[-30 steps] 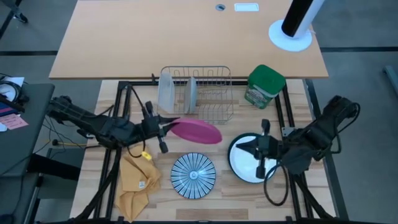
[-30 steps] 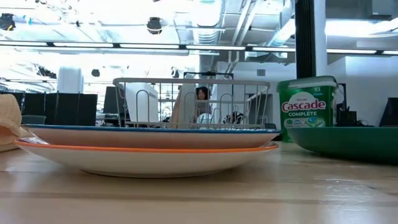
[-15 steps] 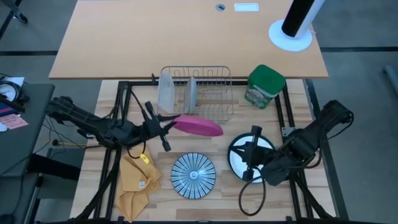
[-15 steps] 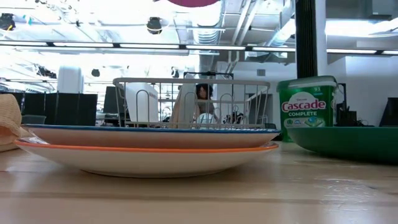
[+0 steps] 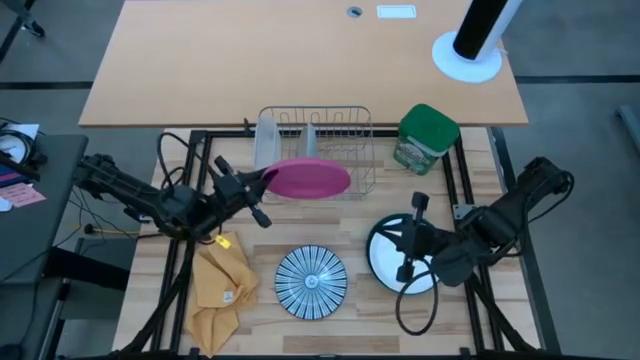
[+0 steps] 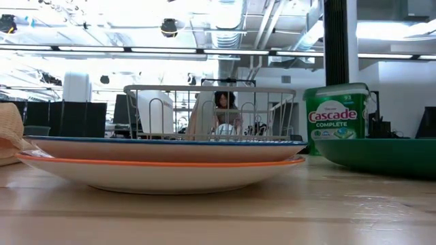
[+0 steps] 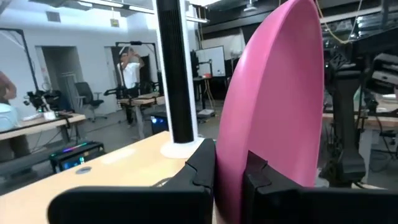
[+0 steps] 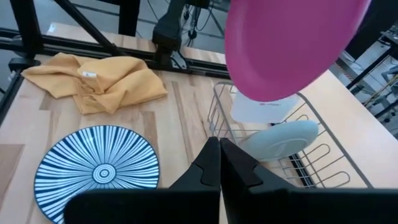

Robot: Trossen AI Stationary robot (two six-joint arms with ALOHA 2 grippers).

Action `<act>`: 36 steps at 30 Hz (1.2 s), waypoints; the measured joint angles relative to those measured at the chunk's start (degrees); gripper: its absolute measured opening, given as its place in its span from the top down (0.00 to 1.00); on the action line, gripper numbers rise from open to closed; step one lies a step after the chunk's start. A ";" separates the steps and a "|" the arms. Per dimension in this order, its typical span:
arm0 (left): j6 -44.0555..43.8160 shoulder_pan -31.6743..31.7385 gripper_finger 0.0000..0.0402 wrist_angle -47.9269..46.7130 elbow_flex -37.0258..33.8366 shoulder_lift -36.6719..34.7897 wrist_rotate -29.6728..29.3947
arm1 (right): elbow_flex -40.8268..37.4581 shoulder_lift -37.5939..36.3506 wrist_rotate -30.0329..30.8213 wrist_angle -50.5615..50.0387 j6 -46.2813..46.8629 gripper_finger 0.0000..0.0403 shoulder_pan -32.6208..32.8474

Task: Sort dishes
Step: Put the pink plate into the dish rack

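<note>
My left gripper (image 5: 267,181) is shut on a magenta-pink plate (image 5: 311,179), held in the air at the near side of the wire dish rack (image 5: 335,150). The pink plate (image 8: 292,43) also shows in the right wrist view. A grey plate (image 8: 280,139) stands on edge in the rack beside a frosted container (image 5: 266,144). A blue-striped plate (image 5: 311,282) lies flat near the table's front edge. My right gripper (image 5: 404,243) is shut and holds nothing, above the white plate with the green rim (image 5: 385,272). My left gripper pinches the pink plate's rim (image 7: 231,186) between its two fingers, one finger (image 7: 202,167) on each face. The fingers reach in about level from the table's left. The plate is lifted clear and tilted, sticking out beyond the fingers toward the rack.
A green detergent canister (image 5: 426,139) stands right of the rack. A crumpled yellow cloth (image 5: 224,287) lies at the near left. Bare wood shows between the striped plate and the rack. A larger tabletop (image 5: 300,60) lies beyond the far edge.
My left gripper has rolled and carried the pink plate toward the far edge, from the open wood before the rack to the rack's near side. The plate has stayed in the air and now stands more tilted.
</note>
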 joint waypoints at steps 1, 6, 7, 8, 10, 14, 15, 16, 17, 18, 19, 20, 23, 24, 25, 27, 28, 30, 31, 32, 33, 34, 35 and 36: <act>0.04 0.00 0.97 -0.08 0.00 -0.12 0.01 | 0.01 -0.03 0.00 -0.26 -0.13 0.99 0.00; 1.57 0.39 0.95 0.21 0.01 -0.21 0.14 | 0.02 0.00 -0.02 -3.15 -1.65 0.98 0.00; 1.82 0.52 0.95 0.11 0.03 -0.21 0.13 | 0.02 0.00 -0.03 -4.12 -1.63 0.98 -0.11; 1.87 0.65 0.95 0.14 0.11 -0.21 0.18 | 0.02 0.00 -0.04 -5.01 -1.62 0.98 -0.35; 1.94 1.16 0.95 0.27 0.15 -0.21 0.82 | 0.02 0.00 -0.05 -6.57 -1.58 0.97 -0.75; 2.56 1.62 0.96 0.09 0.17 -0.21 5.22 | 0.02 0.00 -0.04 -8.64 -1.57 0.97 -1.59; 2.68 1.60 0.96 0.07 0.17 -0.21 5.91 | 0.02 0.00 -0.06 -8.97 -1.55 0.97 -1.86; 2.87 1.60 0.96 0.02 0.17 -0.21 6.60 | 0.02 0.00 -0.06 -9.12 -1.55 0.97 -2.10; 3.05 1.60 0.96 -0.32 0.21 -0.21 6.81 | 0.02 0.00 -0.08 -9.15 -1.55 0.97 -2.37; 3.15 1.60 0.96 -1.12 0.22 -0.21 6.97 | 0.02 0.00 -0.08 -9.19 -1.55 0.97 -2.55; 3.05 1.60 0.96 -1.99 0.22 -0.21 7.16 | 0.02 0.00 -0.06 -9.18 -1.42 0.97 -2.62; 2.66 1.60 0.96 -3.06 0.22 -0.21 7.54 | 0.02 0.00 -0.08 -9.18 -1.15 0.97 -2.62; 1.40 1.60 0.96 -7.01 0.22 -1.17 10.11 | 0.02 0.00 -0.08 -9.19 -1.08 0.97 -2.65; 0.93 1.60 0.96 -8.02 0.22 -1.51 12.30 | 0.02 0.00 -0.10 -9.18 -0.94 0.97 -2.64; 0.80 1.59 0.96 -8.91 0.22 -1.86 14.42 | 0.02 0.00 -0.09 -9.18 -0.56 0.97 -2.62; 1.44 1.57 0.96 -10.10 0.22 -2.14 18.25 | 0.02 0.00 -0.13 -9.16 0.47 0.97 -2.62; 2.15 1.57 0.96 -10.46 0.22 -2.14 20.44 | 0.02 0.00 -0.13 -9.16 0.86 0.97 -2.62; 3.71 1.45 0.96 -11.18 0.22 -2.14 24.77 | 0.02 0.00 -0.13 -9.16 1.65 0.97 -2.62; 4.57 1.27 0.96 -11.60 0.22 -2.16 26.73 | 0.02 0.00 -0.13 -9.15 1.89 0.97 -2.62; 5.44 0.99 0.96 -11.94 0.22 -2.16 28.18 | 0.02 0.00 -0.13 -9.08 2.20 0.97 -2.62; 6.79 0.74 0.96 -12.25 0.22 -2.11 29.35 | 0.02 0.00 -0.13 -9.00 2.74 0.97 -2.62; 8.46 0.48 0.96 -12.64 0.22 -1.88 30.34 | 0.02 0.00 -0.15 -8.98 3.43 0.97 -2.62; 10.54 0.23 0.96 -13.13 0.22 -1.63 31.22 | 0.02 0.02 -0.17 -8.98 4.14 0.97 -2.62; 12.92 -0.11 0.96 -13.89 0.22 -1.34 31.99 | 0.02 0.02 -0.26 -8.98 4.96 0.97 -2.62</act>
